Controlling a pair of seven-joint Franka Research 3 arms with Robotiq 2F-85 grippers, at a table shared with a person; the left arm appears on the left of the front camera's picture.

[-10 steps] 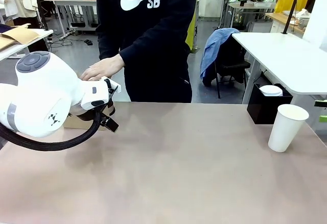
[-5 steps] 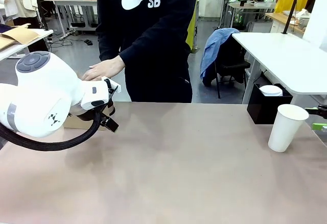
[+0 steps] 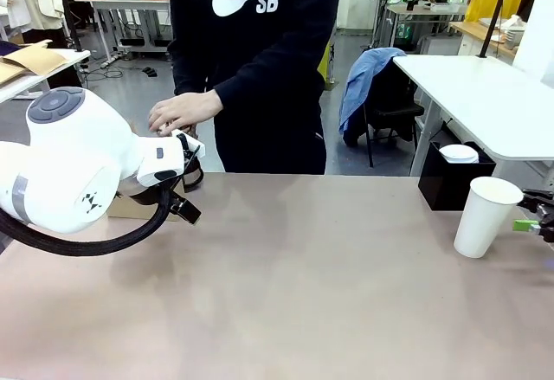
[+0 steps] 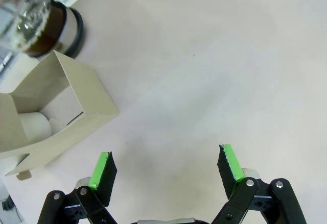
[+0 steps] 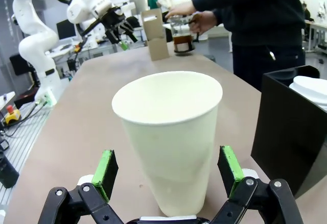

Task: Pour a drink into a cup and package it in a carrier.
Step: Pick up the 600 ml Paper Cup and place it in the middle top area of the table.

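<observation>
A: Right gripper (image 5: 167,167) at bottom centre, jaws spread wide, and the white cup (image 5: 171,132) stands upright just ahead of its green pads!
B: Left gripper (image 4: 166,164) gapes wide too, over bare table; the carrier (image 4: 61,106) sits apart, centre-left.

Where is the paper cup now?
Front view: the cup stands at the table's right side, before the black box, the open right pincer just beside it.
</observation>
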